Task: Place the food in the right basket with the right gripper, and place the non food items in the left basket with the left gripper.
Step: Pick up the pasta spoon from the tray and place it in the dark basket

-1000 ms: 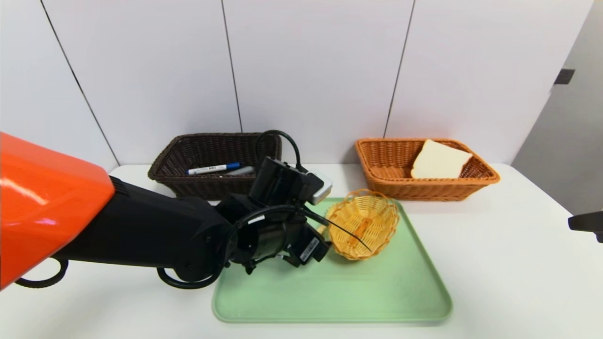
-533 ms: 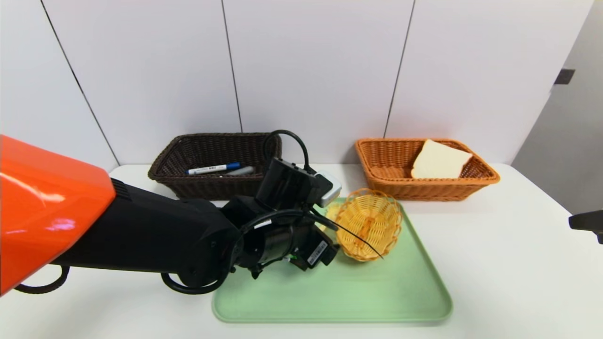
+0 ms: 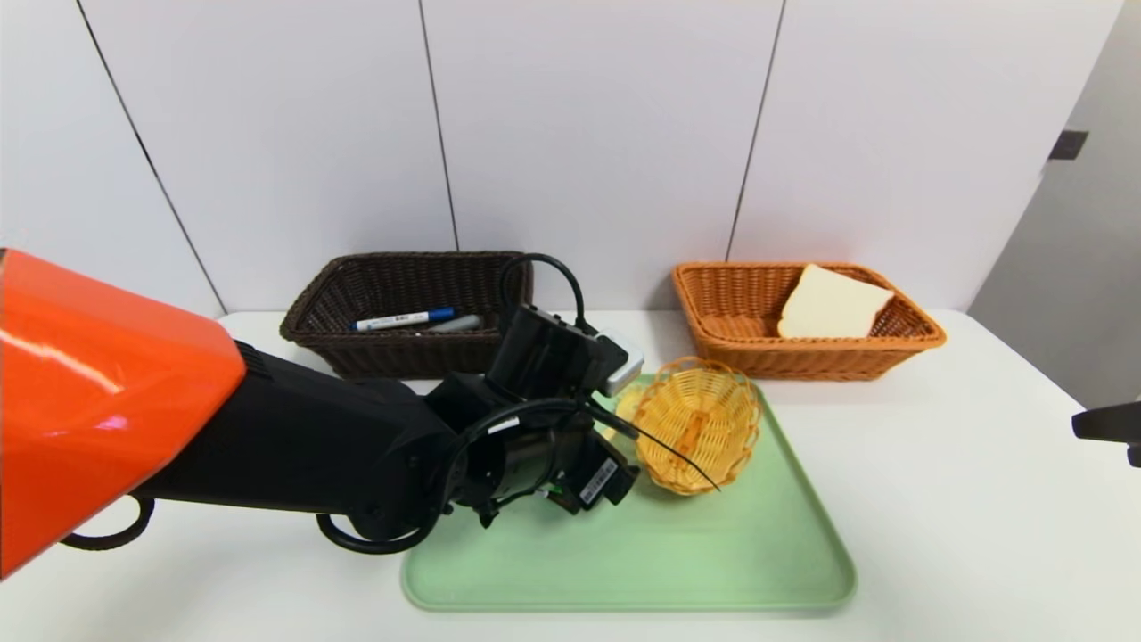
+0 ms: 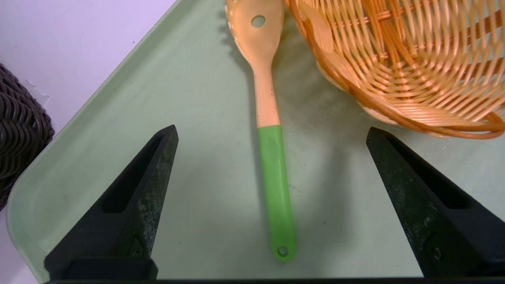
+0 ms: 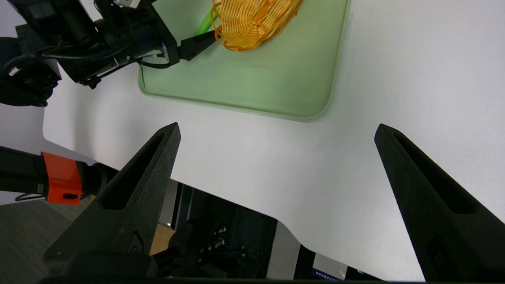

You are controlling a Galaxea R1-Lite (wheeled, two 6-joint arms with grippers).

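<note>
A spoon (image 4: pixel 276 189) with a green handle and a pale slotted head lies flat on the green tray (image 4: pixel 118 138). My left gripper (image 4: pixel 272 132) hovers open over it, one finger on each side of the handle, touching nothing. A small yellow wicker basket (image 3: pixel 695 423) leans tilted on the tray beside the spoon head. The dark brown left basket (image 3: pixel 392 357) holds a blue marker (image 3: pixel 406 318). The orange right basket (image 3: pixel 802 361) holds a slice of bread (image 3: pixel 833 305). My right gripper (image 5: pixel 276 130) is open and empty above the table's front right edge.
My left arm (image 3: pixel 357 446) stretches across the table's front left and hides the tray's far left corner. The small wicker basket (image 4: pixel 414 59) sits close to one left finger. White wall panels stand behind both baskets.
My left arm edged right toward the small wicker basket, then nearly stopped. The wicker basket shifted slightly right. The right arm stayed put.
</note>
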